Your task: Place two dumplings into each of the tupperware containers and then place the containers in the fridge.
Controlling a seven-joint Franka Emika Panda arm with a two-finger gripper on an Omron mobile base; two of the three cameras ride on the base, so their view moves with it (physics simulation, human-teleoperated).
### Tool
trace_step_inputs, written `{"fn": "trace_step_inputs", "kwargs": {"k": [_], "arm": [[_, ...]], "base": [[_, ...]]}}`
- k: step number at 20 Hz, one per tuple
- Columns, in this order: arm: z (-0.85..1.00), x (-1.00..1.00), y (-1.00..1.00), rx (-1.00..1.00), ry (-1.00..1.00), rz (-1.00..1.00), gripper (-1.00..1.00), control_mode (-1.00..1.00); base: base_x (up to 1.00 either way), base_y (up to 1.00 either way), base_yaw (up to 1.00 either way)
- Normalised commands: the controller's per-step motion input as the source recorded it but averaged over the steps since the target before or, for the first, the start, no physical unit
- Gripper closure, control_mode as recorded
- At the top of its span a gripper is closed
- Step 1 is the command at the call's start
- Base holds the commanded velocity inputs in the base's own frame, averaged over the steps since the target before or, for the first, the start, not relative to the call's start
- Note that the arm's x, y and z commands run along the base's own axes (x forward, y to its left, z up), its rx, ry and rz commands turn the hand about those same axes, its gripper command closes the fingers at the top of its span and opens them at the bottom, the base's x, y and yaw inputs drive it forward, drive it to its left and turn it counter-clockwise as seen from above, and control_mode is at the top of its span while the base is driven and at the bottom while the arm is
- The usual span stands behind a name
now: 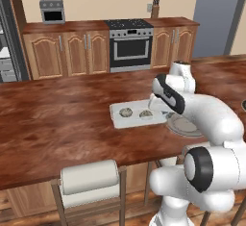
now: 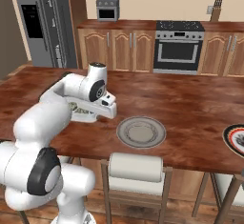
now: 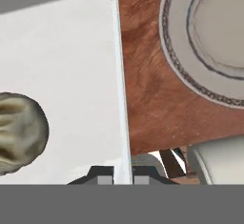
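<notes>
The white-grey rectangular tupperware tray lies on the wooden counter with two dumplings in it. My gripper is at the tray's right edge, with the jaws shut across its thin rim. In the hand view one dumpling rests on the tray floor to the left of the rim. From the right base view the arm covers most of the tray, and the gripper sits low on it. The dark grey fridge stands at the far left beyond the counter.
A round grey plate lies just right of the tray. A plate with a dark striped rim sits at the counter's far right. Cushioned stools stand at the near edge. A steel oven is at the back.
</notes>
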Motion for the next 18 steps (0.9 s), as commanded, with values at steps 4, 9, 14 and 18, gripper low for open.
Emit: {"fn": "trace_step_inputs", "kwargs": {"k": [4,9,14,18], "arm": [[0.99,-0.86,0.17,0.00,-0.01,-0.24,1.00,-1.00],[0.75,-0.77,0.07,0.00,0.00,-0.31,1.00,-1.00],[0.26,-0.63,0.20,-0.06,-0.08,-0.41,1.00,-1.00],[0.28,-0.76,0.18,-0.09,-0.08,-0.47,1.00,-1.00]], "base": [[0.00,0.00,0.00],[0.00,0.00,0.00],[0.00,0.00,0.00],[0.00,0.00,0.00]]}}
